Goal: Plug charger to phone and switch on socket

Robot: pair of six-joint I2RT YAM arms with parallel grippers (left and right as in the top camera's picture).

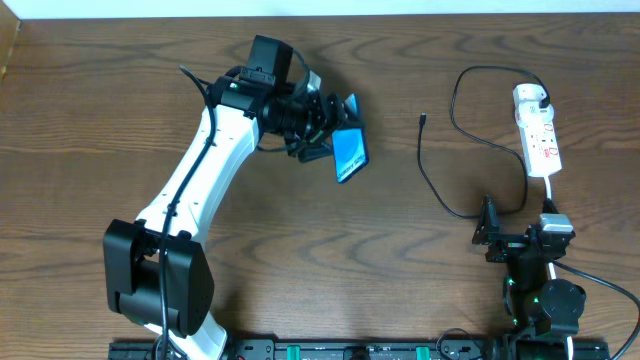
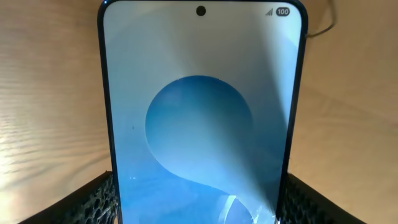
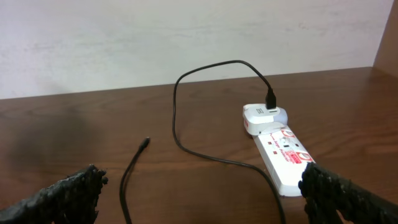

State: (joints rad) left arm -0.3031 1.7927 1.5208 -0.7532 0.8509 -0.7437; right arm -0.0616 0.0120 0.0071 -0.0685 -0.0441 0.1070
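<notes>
My left gripper (image 1: pixel 330 128) is shut on the phone (image 1: pixel 349 153), a black-edged phone with a cyan-blue screen, held tilted above the table at centre-left. In the left wrist view the phone (image 2: pixel 202 118) fills the frame between my two black fingers. The white socket strip (image 1: pixel 540 135) lies at the right, with the charger's plug in its far end (image 1: pixel 534 97). The black charger cable (image 1: pixel 440 190) loops across the table, and its connector tip (image 1: pixel 424 119) lies free. My right gripper (image 1: pixel 490 232) is open and empty, near the front right; it faces the socket (image 3: pixel 283 155) and the cable tip (image 3: pixel 145 143).
The white cord (image 1: pixel 553 192) of the socket runs toward my right arm's base (image 1: pixel 545 300). My left arm (image 1: pixel 195 180) stretches diagonally across the left half of the wooden table (image 1: pixel 90 120). A pale wall stands behind the table's far edge.
</notes>
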